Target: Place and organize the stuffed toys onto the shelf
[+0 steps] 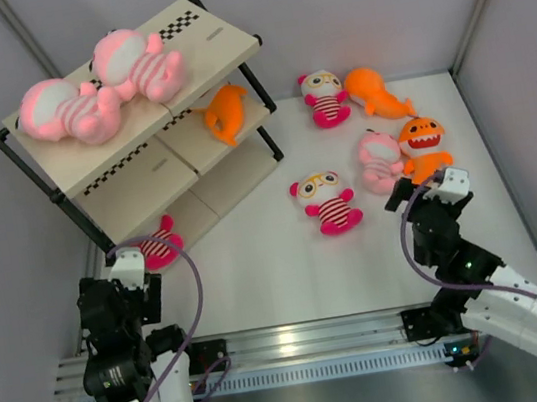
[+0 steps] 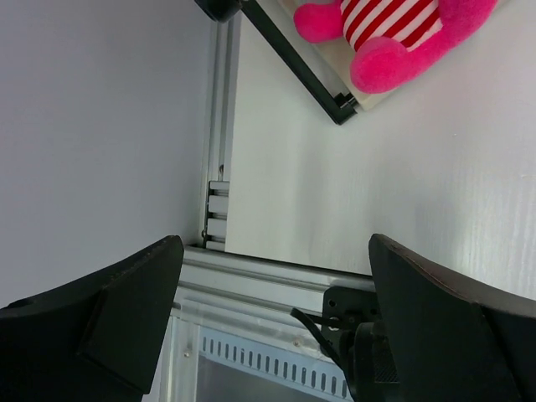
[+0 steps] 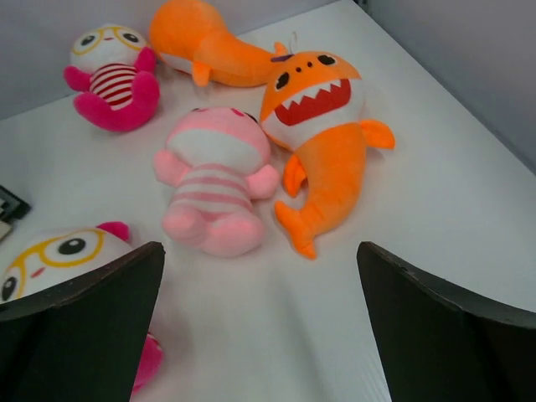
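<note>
The shelf [image 1: 214,37] stands at the far left. Two pale pink striped toys [image 1: 73,111] [image 1: 139,65] lie on its top board and an orange fish [image 1: 226,109] on the middle board. A magenta striped doll [image 1: 161,245] lies on the bottom board, also in the left wrist view [image 2: 394,29]. On the table lie a bespectacled doll [image 1: 326,200], another doll [image 1: 325,96], an orange fish [image 1: 374,90], an orange shark [image 1: 423,145] and a pink striped toy [image 1: 380,159]. My left gripper [image 1: 127,268] is open and empty near the shelf's corner. My right gripper [image 1: 428,187] is open and empty, just short of the pink toy [image 3: 216,182] and shark [image 3: 322,134].
Grey walls enclose the white table on the left, back and right. An aluminium rail [image 1: 299,340] runs along the near edge, also seen in the left wrist view [image 2: 268,276]. The shelf's black frame corner [image 2: 342,107] is close to the left gripper.
</note>
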Available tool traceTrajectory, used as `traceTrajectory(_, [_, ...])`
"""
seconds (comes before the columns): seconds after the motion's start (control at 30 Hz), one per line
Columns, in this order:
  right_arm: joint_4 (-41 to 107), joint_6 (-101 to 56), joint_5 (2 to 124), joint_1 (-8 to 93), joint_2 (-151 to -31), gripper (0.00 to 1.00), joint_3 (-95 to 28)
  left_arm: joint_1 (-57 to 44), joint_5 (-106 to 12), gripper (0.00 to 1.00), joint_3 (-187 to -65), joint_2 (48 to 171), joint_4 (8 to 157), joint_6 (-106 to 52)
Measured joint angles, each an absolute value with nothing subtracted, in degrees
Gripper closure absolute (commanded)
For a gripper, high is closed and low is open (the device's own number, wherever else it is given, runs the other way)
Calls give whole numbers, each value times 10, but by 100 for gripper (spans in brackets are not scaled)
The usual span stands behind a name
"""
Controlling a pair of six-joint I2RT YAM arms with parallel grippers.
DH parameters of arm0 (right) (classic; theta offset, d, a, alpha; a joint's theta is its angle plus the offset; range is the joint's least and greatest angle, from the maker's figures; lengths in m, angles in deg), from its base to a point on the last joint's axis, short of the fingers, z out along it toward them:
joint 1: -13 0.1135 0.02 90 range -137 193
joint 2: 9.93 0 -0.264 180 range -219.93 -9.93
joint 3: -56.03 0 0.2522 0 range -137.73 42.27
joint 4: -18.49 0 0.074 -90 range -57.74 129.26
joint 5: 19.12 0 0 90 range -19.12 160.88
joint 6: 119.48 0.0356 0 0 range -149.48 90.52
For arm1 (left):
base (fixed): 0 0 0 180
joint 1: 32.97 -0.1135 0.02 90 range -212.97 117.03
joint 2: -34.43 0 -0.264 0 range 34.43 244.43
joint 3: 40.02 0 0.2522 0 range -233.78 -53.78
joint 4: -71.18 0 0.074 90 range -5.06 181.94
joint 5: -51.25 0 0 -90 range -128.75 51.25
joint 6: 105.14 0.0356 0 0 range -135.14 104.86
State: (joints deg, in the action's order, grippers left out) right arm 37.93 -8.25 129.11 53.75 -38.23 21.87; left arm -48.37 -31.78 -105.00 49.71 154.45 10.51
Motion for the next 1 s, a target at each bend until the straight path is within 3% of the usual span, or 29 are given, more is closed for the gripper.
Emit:
traceTrajectory(0.2, [426, -84, 1170, 505, -468, 1, 94, -484, -371, 1, -1053, 497, 1545, 115])
traceTrajectory(0.33, [444, -40, 1015, 384, -596, 6, -1, -484, -412, 1, -1053, 499, 1543, 101])
traceTrajectory(0.43, [436, 10, 886, 282, -659, 16, 3, -484, -420, 1, -1053, 502, 1541, 82])
traceTrajectory(0.53, [421, 56, 807, 212, -714, 18, 24, -484, -406, 1, -1053, 504, 1532, 71])
traceTrajectory(0.8, [371, 107, 737, 189, -836, 25, 33, -484, -463, 1, -1086, 531, 1484, 80])
traceTrajectory(1.0, [325, 120, 727, 189, -892, 24, 41, -484, -523, 2, -1084, 535, 1448, 100])
